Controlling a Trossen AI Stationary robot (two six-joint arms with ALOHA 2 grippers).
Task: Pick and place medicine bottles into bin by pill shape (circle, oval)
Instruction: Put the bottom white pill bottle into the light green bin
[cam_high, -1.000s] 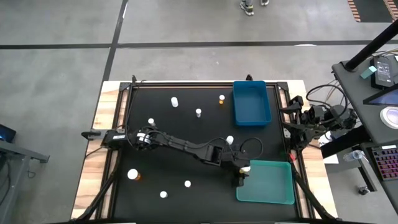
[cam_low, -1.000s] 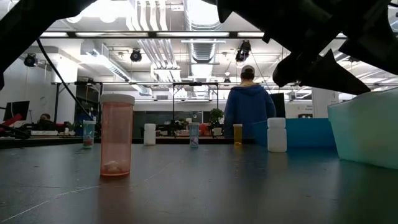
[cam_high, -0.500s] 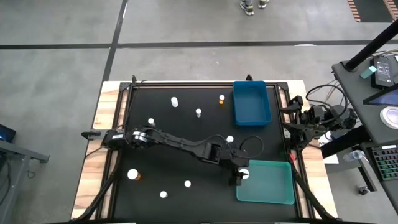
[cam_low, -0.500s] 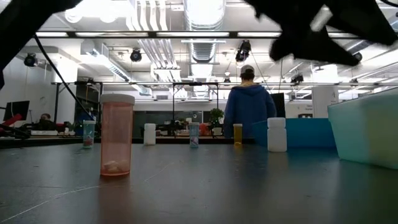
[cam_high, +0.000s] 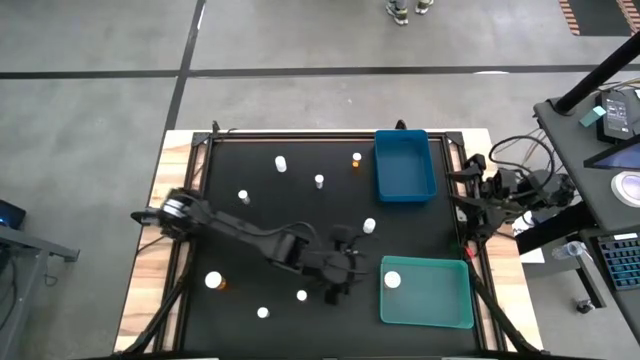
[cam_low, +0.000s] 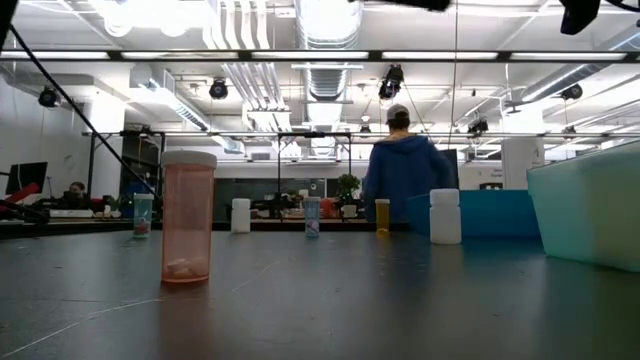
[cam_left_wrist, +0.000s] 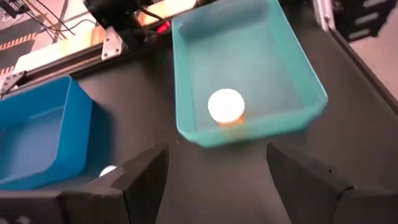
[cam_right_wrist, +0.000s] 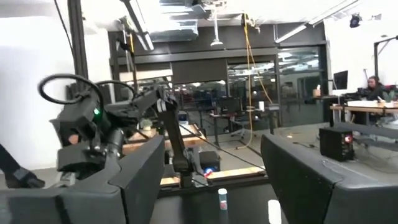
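Note:
A medicine bottle (cam_left_wrist: 225, 106) with a white cap and amber body stands in the teal bin (cam_left_wrist: 298, 74), near the wall facing my left gripper; the high view also shows this bottle (cam_high: 391, 281). My left gripper (cam_left_wrist: 217, 155) is open and empty. It hovers above the mat just left of the teal bin (cam_high: 440, 300), seen from above as the left gripper (cam_high: 352, 275). Several more bottles stand upright on the black mat, among them one (cam_high: 369, 226), one (cam_high: 301, 295) and an amber one (cam_low: 188, 215). My right gripper (cam_right_wrist: 211, 149) is open, parked at the table's right edge.
A blue bin (cam_high: 405, 165) sits at the far right of the mat. The left arm (cam_high: 250, 235) stretches across the mat's middle. Cables and a desk lie beyond the right edge. A person (cam_low: 400, 170) stands in the room behind the table.
My left gripper has drawn back from the teal bin's left wall toward the table's left and risen, rolling a little; in the low view it has left the picture upward. Its fingers stay open. The white-capped bottle stays behind in the teal bin.

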